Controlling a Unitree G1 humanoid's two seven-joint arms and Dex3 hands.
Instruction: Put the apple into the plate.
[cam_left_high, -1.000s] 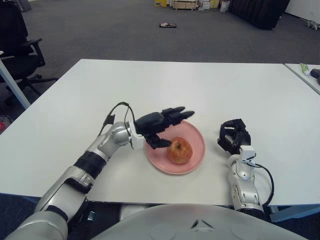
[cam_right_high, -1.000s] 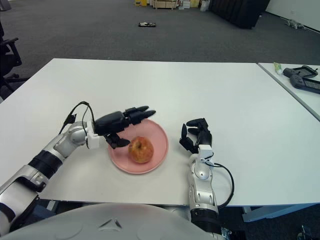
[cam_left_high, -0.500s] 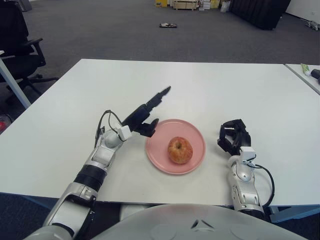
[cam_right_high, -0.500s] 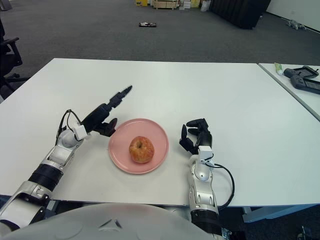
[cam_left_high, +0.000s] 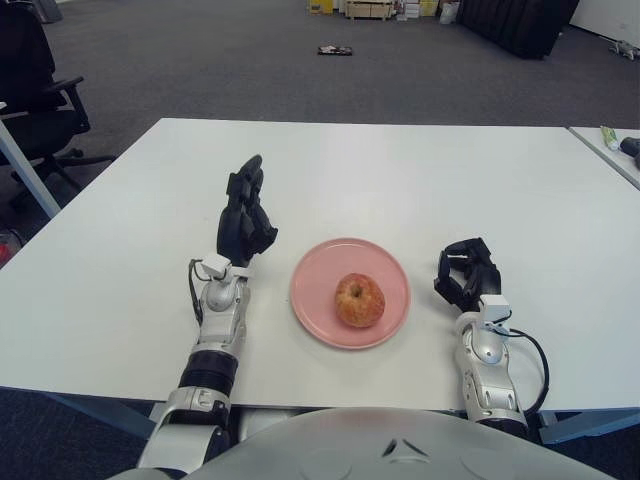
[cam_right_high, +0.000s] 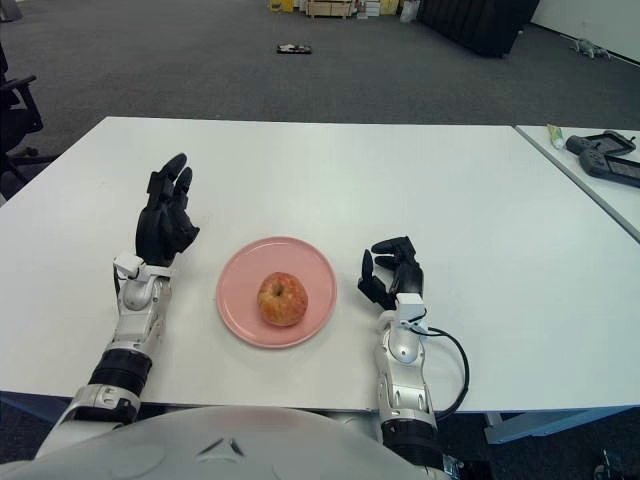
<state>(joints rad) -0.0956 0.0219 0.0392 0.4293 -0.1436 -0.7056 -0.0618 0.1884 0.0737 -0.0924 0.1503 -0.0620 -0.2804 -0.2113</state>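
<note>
A red-yellow apple (cam_left_high: 359, 300) lies in the middle of the pink plate (cam_left_high: 390, 275) on the white table, also seen in the right eye view (cam_right_high: 282, 298). My left hand (cam_left_high: 243, 214) is raised upright to the left of the plate, fingers spread and holding nothing. My right hand (cam_left_high: 464, 272) rests to the right of the plate, fingers loosely curled and empty.
The white table (cam_left_high: 420, 180) stretches far beyond the plate. A second table with a black controller (cam_right_high: 603, 155) and a small tube (cam_right_high: 556, 136) stands at the far right. An office chair (cam_left_high: 35, 95) stands at the far left.
My left hand has let go of the apple, pulled back left from the plate and swung upright. The apple stays on the plate. The right hand has not moved.
</note>
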